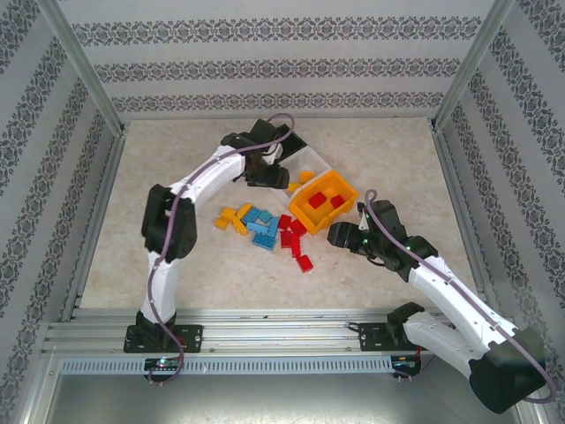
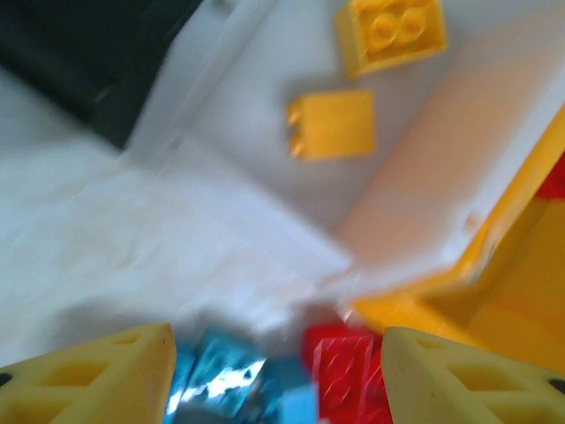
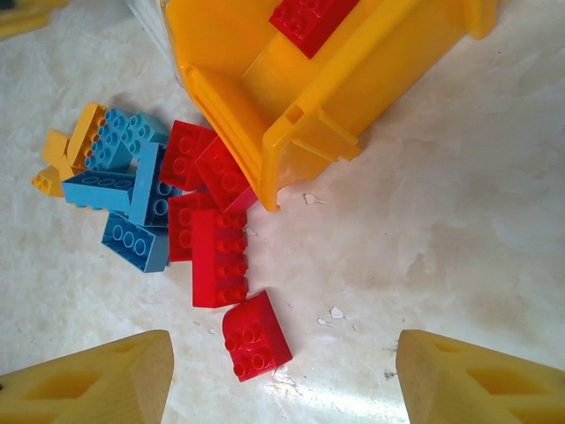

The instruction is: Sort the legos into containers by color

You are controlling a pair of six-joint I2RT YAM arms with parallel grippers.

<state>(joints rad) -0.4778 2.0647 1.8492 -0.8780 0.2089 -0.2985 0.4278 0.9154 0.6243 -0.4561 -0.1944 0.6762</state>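
Note:
The orange bin (image 1: 323, 210) holds two red bricks (image 1: 316, 200); the right wrist view shows this bin (image 3: 291, 88) with one red brick (image 3: 309, 19) inside. Behind it the white bin (image 2: 265, 106) holds two yellow bricks (image 2: 331, 124), and the black bin (image 2: 79, 53) sits beyond that. On the table lies a loose pile of yellow bricks (image 1: 231, 217), blue bricks (image 1: 260, 226) and red bricks (image 1: 292, 240). My left gripper (image 1: 275, 175) hovers open over the bins, its view blurred. My right gripper (image 3: 282, 389) is open above bare table to the right of a lone red brick (image 3: 256, 336), not touching it.
Aluminium frame posts and patterned walls enclose the beige table (image 1: 177, 159). Bare tabletop lies left of the pile and right of the orange bin. The left arm (image 1: 172, 221) arches around the pile's left side.

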